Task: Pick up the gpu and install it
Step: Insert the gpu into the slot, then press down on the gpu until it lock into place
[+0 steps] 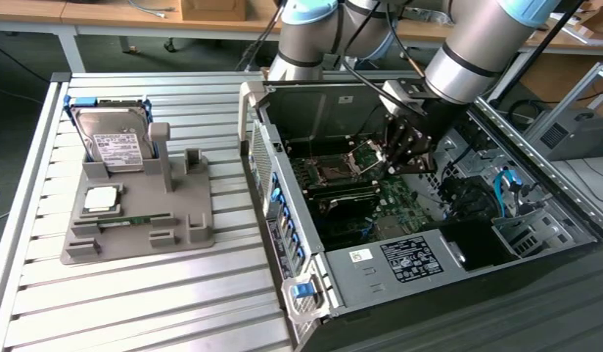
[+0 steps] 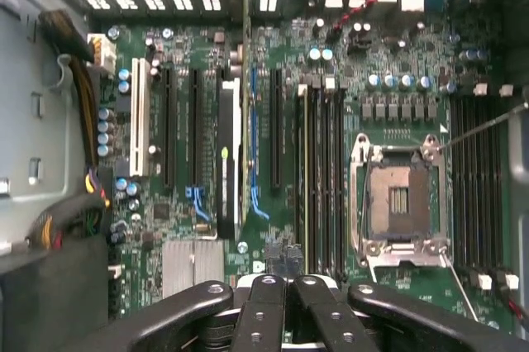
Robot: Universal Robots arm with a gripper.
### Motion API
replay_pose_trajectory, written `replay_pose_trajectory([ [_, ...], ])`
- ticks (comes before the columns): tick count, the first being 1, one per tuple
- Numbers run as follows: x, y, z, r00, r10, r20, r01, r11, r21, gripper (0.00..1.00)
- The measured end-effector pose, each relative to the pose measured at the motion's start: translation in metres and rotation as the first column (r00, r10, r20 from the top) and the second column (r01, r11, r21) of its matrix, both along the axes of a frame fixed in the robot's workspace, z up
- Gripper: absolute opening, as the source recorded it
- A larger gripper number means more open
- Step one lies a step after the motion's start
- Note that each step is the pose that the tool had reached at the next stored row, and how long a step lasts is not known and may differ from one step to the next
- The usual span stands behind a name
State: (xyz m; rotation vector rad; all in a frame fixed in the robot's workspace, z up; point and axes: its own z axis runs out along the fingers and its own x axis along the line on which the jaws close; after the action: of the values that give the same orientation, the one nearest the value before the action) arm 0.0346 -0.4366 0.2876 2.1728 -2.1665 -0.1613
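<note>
A slatted metal table (image 1: 135, 293) carries the computer case and the parts holder in the exterior view. The open computer case (image 1: 282, 220) lies on its side over the 3 o'clock half of that view. The arm (image 1: 477, 51) comes in from 1 o'clock and reaches down into the case. Toward 9 o'clock from the case sits a grey parts holder (image 1: 135, 235). A silver hard drive (image 1: 116, 143) stands upright at the holder's 12 o'clock end. The motherboard (image 2: 413, 63) lines the floor of the case, with its rows of long dark expansion slots beside the empty processor socket (image 2: 399, 199). The gpu (image 2: 245, 79) is inside the case, seen edge-on as a thin dark and tan strip. It stands upright among the expansion slots and runs toward the case's vented rear wall. The gripper (image 1: 411, 158) hangs over the board near the middle of the case. In the wrist view the gripper (image 2: 287, 282) has its two fingers (image 2: 266, 311) drawn together side by side with nothing visible between them, and a gap of bare board separates their tips from the near end of the card. On the holder, a square processor chip (image 1: 101, 198) lies flat below the drive, and a narrow green memory stick (image 1: 135, 219) lies just toward 6 o'clock from it.
</note>
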Motion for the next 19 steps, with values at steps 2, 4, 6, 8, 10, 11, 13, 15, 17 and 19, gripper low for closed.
replay_pose_trajectory([
  [2, 0.0018, 0.0000, 0.0000, 1.0000, 0.000, -0.0005, 0.000, 1.0000, 0.0000, 0.11],
  [4, 0.0018, 0.0000, 0.0000, 1.0000, 0.000, -0.0006, 0.000, 1.0000, 0.0001, 0.11],
  [6, 0.0018, 0.0000, 0.0000, 1.0000, 0.000, -0.0006, 0.000, 1.0000, 0.0001, 0.11],
  [8, 0.0018, 0.0000, 0.0000, 1.0000, 0.000, -0.0006, 0.000, 1.0000, 0.0001, 0.11],
  [10, 0.0018, 0.0000, 0.0000, 1.0000, 0.000, -0.0006, 0.000, 1.0000, 0.0001, 0.11],
  [11, 0.0018, 0.0000, 0.0000, 1.0000, 0.000, -0.0006, 0.000, 1.0000, 0.0001, 0.11],
  [13, 0.0018, 0.0000, 0.0000, 1.0000, 0.000, -0.0006, 0.000, 1.0000, 0.0000, 0.11],
  [15, 0.0010, -0.0001, 0.0000, 1.0000, 0.000, -0.0005, 0.000, 1.0000, 0.0002, 0.11],
  [17, -0.0024, -0.0001, 0.0002, 1.0000, 0.000, 0.0007, 0.000, 1.0000, 0.0000, 0.11],
  [19, -0.0060, -0.0001, 0.0030, 1.0000, 0.000, 0.0049, 0.000, 1.0000, 0.0000, 0.11],
])
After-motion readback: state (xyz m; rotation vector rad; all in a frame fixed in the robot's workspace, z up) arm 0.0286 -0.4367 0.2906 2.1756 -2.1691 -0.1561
